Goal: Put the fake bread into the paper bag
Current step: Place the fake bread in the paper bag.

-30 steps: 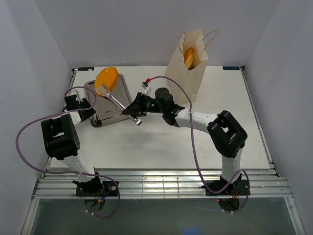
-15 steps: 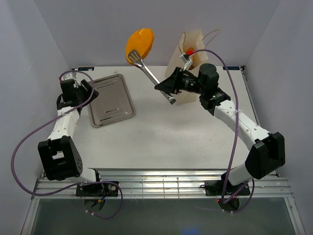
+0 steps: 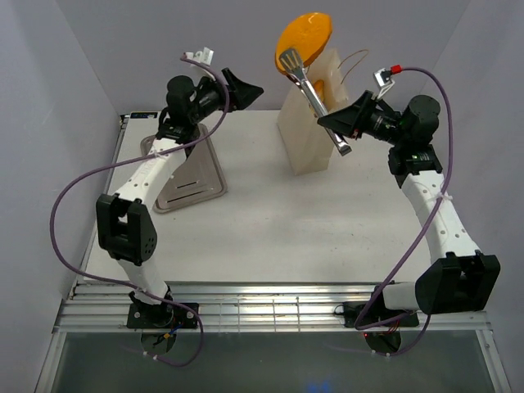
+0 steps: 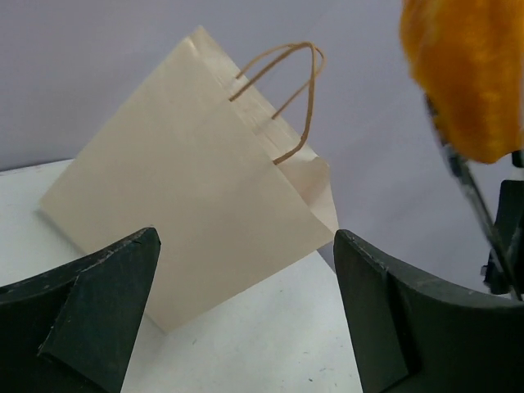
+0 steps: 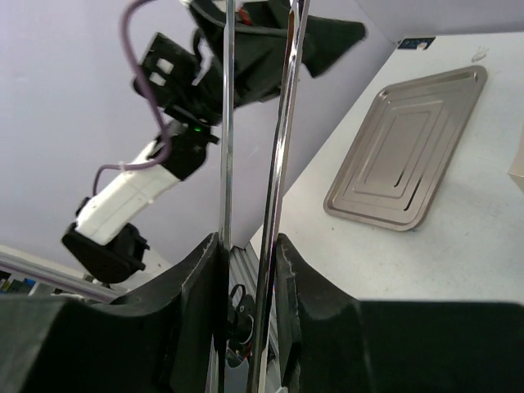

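Observation:
A glossy orange oval piece of fake bread hangs high in the air, pinched in the tips of silver tongs, just above the mouth of the paper bag. My right gripper is shut on the tongs' two arms, to the right of the bag. A sliver of another orange piece shows in the bag's mouth. My left gripper is raised left of the bag, open and empty. Its wrist view shows the bag, tilted, between the fingers, with the bread at the upper right.
The steel tray lies at the left of the table with nothing on it, and also shows in the right wrist view as the tray. The white walls stand close behind the bag. The left arm stretches over the tray.
The right arm lifted the tongs and bread off the tray, up and right to above the bag. The left arm rose from beside the tray toward the bag and its jaws opened wide.

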Motion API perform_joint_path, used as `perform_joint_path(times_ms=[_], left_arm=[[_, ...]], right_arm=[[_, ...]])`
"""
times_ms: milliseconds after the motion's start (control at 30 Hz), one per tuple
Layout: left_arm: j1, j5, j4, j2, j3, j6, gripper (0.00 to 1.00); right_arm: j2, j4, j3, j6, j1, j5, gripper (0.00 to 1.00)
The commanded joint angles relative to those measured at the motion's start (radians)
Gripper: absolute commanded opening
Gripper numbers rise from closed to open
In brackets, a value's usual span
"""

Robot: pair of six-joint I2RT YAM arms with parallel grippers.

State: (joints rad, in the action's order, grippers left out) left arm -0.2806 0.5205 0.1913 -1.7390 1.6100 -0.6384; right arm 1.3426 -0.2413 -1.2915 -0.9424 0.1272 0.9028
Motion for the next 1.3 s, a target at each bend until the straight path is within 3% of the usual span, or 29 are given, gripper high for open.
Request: perform_joint_path(times_ms=[0,233,333,600,833,867,1000,1267], left_arm=[[-0.078,0.058,0.135,-0.114,0.095,-0.037,0.98],[-0.193,0.010,0.155,-0.325,0.336,0.025,0.98],[-0.226,-0.023,0.180,-0.369,0.399,0.066,0.98],[-0.227,-0.069,0.238,-0.485,0.536,0.009,0.96],[-0.215,-0.119,0.243,-0.507,0.541,-0.015,0.58],[-0.213,-0.123,0.243,-0.508,0.541,-0.011,0.46],[-0.201,-0.165,0.243,-0.488,0.498,-0.015,0.19],[-0.200,-0.185,0.260,-0.464,0.461,-0.046,0.07]], right_arm=[[-0.079,-0.185,0.023,-0.110,-0.098,0.103,0.08],[-0.106,-0.424,0.110,-0.315,-0.245,0.140,0.08],[-0.103,-0.492,0.155,-0.360,-0.253,0.142,0.08],[-0.066,-0.768,0.244,-0.577,-0.259,0.146,0.08],[-0.022,-0.935,0.291,-0.719,-0.258,0.131,0.09],[-0.016,-0.958,0.294,-0.740,-0.258,0.131,0.09],[0.050,-1.116,0.305,-0.880,-0.256,0.128,0.10],[0.196,-1.443,0.320,-1.176,-0.230,0.052,0.11]])
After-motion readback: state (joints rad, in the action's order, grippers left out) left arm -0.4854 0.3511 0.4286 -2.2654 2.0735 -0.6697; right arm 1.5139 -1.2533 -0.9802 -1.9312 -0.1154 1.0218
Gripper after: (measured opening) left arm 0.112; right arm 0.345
